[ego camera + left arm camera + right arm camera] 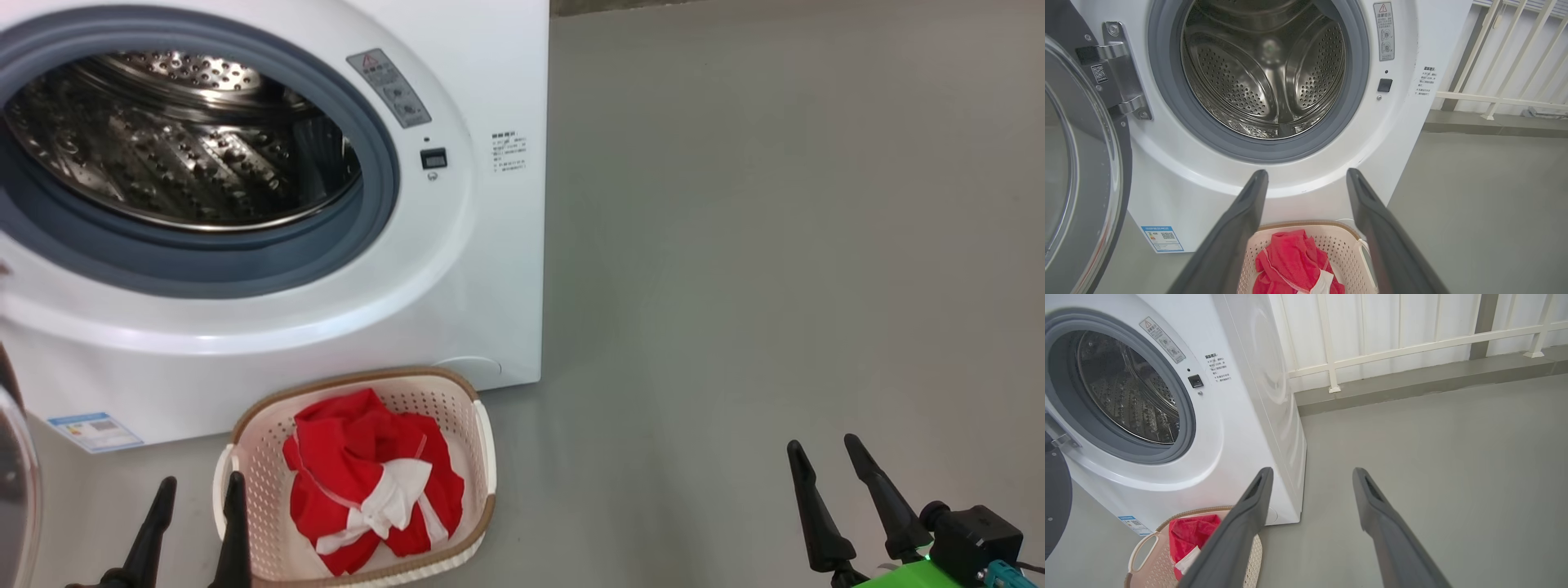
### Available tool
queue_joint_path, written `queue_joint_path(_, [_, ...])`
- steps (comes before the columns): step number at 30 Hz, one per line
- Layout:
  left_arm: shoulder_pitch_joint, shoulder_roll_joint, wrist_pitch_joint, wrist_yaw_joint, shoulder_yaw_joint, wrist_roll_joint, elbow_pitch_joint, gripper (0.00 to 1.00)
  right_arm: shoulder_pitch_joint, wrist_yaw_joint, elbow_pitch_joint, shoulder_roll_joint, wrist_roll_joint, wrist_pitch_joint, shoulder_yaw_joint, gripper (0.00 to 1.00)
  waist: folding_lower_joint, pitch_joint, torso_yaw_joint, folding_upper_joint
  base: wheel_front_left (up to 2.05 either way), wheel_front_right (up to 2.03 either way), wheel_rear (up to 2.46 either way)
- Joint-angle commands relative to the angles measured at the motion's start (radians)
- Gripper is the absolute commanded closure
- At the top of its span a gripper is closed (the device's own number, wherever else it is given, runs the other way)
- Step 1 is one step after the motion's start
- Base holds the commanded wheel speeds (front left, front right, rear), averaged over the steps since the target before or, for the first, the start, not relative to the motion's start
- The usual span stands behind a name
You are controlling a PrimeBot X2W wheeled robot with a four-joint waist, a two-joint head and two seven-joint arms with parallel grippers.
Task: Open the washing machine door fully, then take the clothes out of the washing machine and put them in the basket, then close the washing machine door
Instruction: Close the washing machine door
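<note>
The clothes (pixel 367 474) lie in the basket (pixel 483 457) before the washing machine (pixel 490 269). The washing machine door (pixel 1086 163) hangs open left of the left gripper (pixel 202 488), the nearer one; it and the right gripper (pixel 823 447) stand spread, empty.

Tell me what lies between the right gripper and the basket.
Only bare grey floor. In the head view, the stretch from the basket across to the right gripper holds no object.

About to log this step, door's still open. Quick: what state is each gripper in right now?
Left gripper: open, holding nothing.
Right gripper: open, holding nothing.
</note>
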Motion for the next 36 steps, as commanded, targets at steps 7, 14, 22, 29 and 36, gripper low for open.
queue_joint_path(7, [-0.024, 0.012, -0.005, -0.006, 0.031, -0.004, -0.020, 0.00, -0.017, 0.008, -0.027, -0.015, 0.005, -0.006, 0.025, 0.00, 0.0000, 0.004, 0.002, 0.0000, -1.46, 1.46, 0.00])
queue_joint_path(14, [-0.023, 0.013, -0.005, -0.006, 0.027, -0.004, -0.029, 0.00, -0.018, 0.008, -0.025, -0.013, 0.005, -0.006, 0.026, 0.00, 0.0000, 0.007, 0.001, 0.0000, -0.81, 0.81, 0.00])
queue_joint_path(22, [-0.027, 0.013, -0.005, -0.006, 0.023, -0.004, -0.030, 0.00, -0.020, 0.008, -0.026, -0.010, 0.002, -0.006, 0.022, 0.00, 0.0000, 0.012, -0.001, 0.0000, -0.05, 0.05, 0.00])
queue_joint_path(29, [-0.032, 0.012, -0.005, -0.006, 0.021, -0.004, -0.028, 0.00, -0.022, 0.008, -0.026, -0.009, 0.001, -0.006, 0.022, 0.00, 0.0000, 0.014, 0.006, 0.0000, 0.00, 0.00, 0.00])
queue_joint_path(36, [-0.039, 0.001, -0.005, -0.006, 0.017, -0.006, -0.019, 0.00, -0.032, 0.008, -0.018, -0.024, 0.000, -0.006, 0.041, 0.00, 0.0000, 0.015, 0.055, 0.0000, 0.00, 0.00, 0.00])
